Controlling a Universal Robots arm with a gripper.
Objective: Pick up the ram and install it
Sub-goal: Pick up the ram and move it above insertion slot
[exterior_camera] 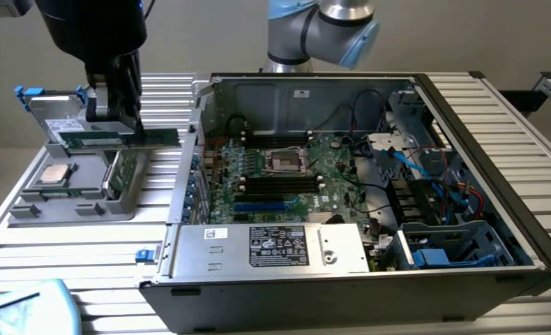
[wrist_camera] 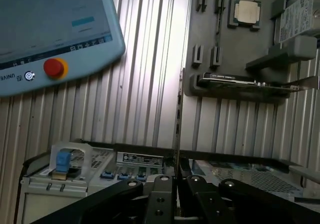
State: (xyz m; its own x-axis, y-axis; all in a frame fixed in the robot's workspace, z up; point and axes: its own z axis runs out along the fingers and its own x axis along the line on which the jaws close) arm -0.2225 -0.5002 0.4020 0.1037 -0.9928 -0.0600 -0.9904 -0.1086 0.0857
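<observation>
Currently, exterior view: end effector (exterior_camera: 117, 131) hangs over the grey tray (exterior_camera: 33, 209) at the exterior view's left, clenched on the ram (exterior_camera: 156, 137); ram is held lengthwise and roughly level, gripped near its middle, green ends sticking out both sides; it sits in the air just above a card (exterior_camera: 117, 176) standing in the tray, close beside the open case (exterior_camera: 499, 139); a CPU (exterior_camera: 54, 174) lies flat in the tray beside it; black slots (exterior_camera: 277, 185) sit mid-board inside the case, near the socket; whether any are filled I cannot tell; tray and case both rest on the ribbed table (exterior_camera: 71, 248).

Wrist view: end effector (wrist_camera: 176, 179) has both fingers drawn close together with the ram (wrist_camera: 178, 119) edge-on between them, a thin line running out from the tips; so grasping, not released; beyond it lie the table (wrist_camera: 145, 84), the tray (wrist_camera: 200, 84) with CPU (wrist_camera: 247, 12), and a pendant (wrist_camera: 55, 29) with a red button; the case (wrist_camera: 100, 166) edge shows near the fingers.

Step in hand, as I judge it: carry from tray toward case. To do it well: keep the ram level and the grip centred so it does not pivot; keep it high enough to clear the standing card and the case wall; keep the long edge parallel to the slots; move slowly, since a thin board held at one spot can slip or twist.
</observation>
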